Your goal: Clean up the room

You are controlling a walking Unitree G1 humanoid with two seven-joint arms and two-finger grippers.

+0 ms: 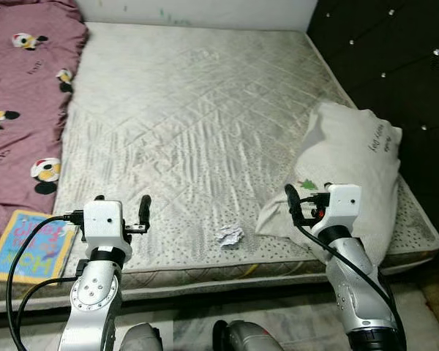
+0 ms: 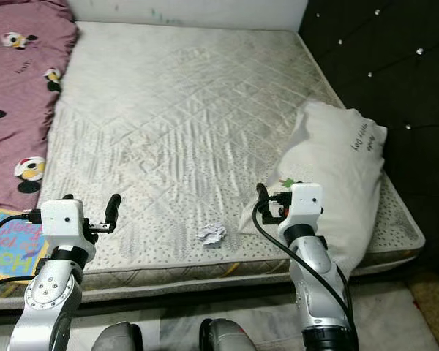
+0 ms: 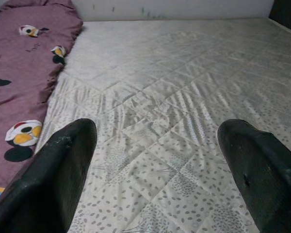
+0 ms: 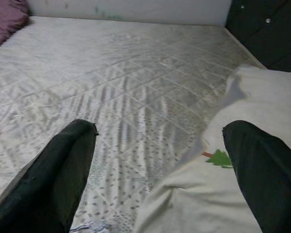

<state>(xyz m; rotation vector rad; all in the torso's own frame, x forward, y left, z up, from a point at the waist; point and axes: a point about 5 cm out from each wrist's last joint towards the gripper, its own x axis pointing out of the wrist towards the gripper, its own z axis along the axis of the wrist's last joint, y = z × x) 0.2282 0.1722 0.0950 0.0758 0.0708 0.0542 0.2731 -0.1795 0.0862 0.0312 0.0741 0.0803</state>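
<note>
Your 2 grippers hover over the near edge of the mattress [image 1: 205,110], the left gripper [image 1: 121,208] and right gripper [image 1: 301,199] both spread wide and holding nothing. Between them, just inside that edge, lies 1 crumpled paper scrap [image 1: 229,235], not yet picked up. A colourful book [image 1: 31,244] sits at the near left corner, a white pillow [image 1: 351,164] along the right edge, a maroon blanket [image 1: 22,95] along the left. Tidying looks barely begun.

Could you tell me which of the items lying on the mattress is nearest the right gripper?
The white pillow, directly under the open right gripper; the crumpled paper lies farther toward the middle.
</note>
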